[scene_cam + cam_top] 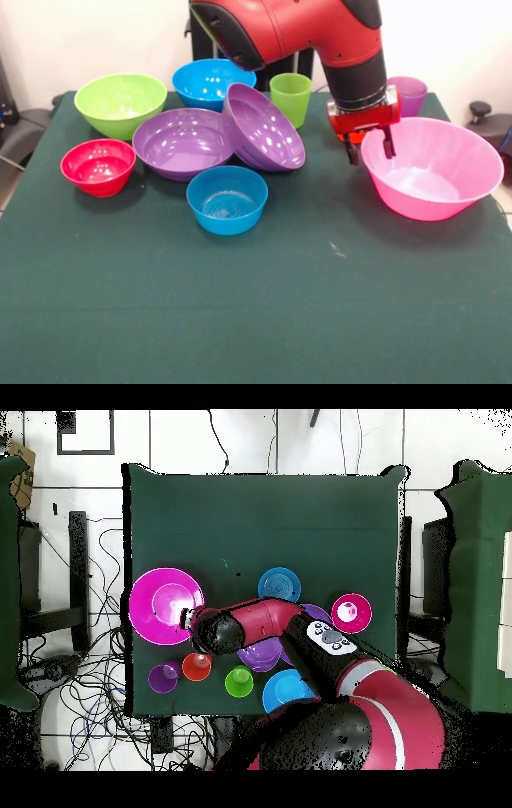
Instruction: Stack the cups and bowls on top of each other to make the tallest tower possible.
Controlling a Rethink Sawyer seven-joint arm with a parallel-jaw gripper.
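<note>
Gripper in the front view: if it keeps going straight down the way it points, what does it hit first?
Probably the near rim of the pink bowl. The gripper points down, its fingers open astride that rim. Depth is unclear; it might miss and reach the table.

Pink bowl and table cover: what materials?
Pink bowl: looks like glossy moulded plastic, with bright highlights on its inner wall and a thin rim. Table cover: looks like dark green matte cloth or felt, with no reflections; the exact fabric is unclear.

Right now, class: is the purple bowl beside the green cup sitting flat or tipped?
Tipped. That purple bowl leans on edge against the flat purple bowl, its opening facing the front camera, next to the green cup.
</note>
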